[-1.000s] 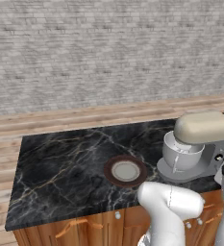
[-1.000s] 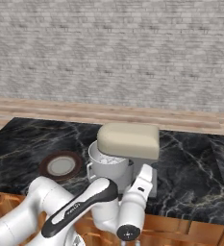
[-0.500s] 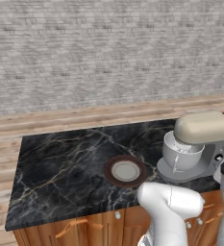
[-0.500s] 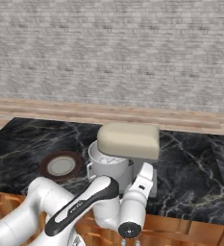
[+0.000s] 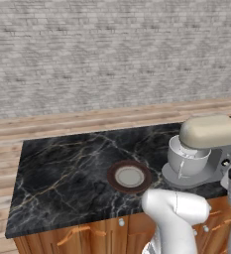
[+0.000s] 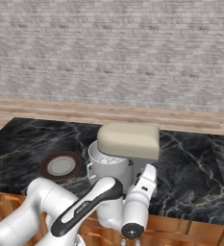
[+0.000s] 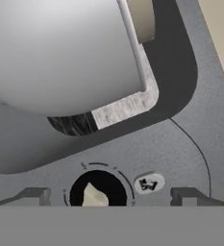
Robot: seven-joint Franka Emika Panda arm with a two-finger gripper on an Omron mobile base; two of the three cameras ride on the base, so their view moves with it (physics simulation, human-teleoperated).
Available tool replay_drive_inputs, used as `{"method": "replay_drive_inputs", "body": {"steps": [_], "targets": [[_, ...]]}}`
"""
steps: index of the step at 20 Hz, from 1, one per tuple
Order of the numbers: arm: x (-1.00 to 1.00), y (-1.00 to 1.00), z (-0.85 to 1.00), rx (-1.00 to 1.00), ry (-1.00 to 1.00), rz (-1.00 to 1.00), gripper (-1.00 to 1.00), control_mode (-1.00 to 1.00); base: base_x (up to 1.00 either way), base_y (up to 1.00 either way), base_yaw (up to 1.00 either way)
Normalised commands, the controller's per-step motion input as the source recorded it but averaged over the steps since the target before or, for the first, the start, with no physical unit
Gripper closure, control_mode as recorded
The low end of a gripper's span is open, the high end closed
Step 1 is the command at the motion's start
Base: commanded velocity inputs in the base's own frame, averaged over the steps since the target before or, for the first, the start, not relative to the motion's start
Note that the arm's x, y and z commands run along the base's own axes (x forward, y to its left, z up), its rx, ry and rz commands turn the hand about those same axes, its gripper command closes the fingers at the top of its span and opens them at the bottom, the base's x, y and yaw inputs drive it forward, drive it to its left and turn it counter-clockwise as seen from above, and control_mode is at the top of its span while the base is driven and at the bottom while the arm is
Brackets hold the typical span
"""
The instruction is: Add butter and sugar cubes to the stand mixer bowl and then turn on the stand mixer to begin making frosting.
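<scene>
The stand mixer (image 5: 209, 133) stands at the right of the black marble counter, its beige head (image 6: 129, 140) lowered over the stand mixer bowl (image 6: 107, 168). In the hand view the grey bowl (image 7: 60, 53) and its handle (image 7: 138, 53) loom close above the mixer's grey base (image 7: 185, 139). A black dial with a beige pointer (image 7: 98, 193) sits on that base. My gripper (image 7: 111, 197) is open, one fingertip (image 7: 34, 196) on each side of the dial and apart from it. The sugar cubes are in view in the bowl.
A round brown-rimmed plate (image 5: 129, 176) lies on the counter (image 5: 62, 173) left of the mixer. My white arm (image 6: 89, 206) reaches in from the counter's front edge. Wooden cabinet fronts (image 5: 82, 235) run below, and a brick wall stands behind.
My forearm has edged very slightly in the right base view. The jaws stay open and nothing on the counter has moved.
</scene>
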Motion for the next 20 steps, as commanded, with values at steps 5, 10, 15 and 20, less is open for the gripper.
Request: {"method": "replay_drive_inputs", "body": {"steps": [5,10,15,20], "targets": [[0.05,-0.08,-0.09,0.0,0.0,0.0,-1.0,-1.0,0.0,0.0,0.0],[0.21,0.05,-0.03,0.0,0.0,0.0,-1.0,-1.0,0.0,0.0,0.0],[0.1,0.11,-0.01,0.0,0.0,0.01,-1.0,-1.0,0.0,0.0,0.0],[0.05,0.23,-0.01,0.0,-0.02,0.0,1.0,-1.0,0.0,0.0,0.0]]}}
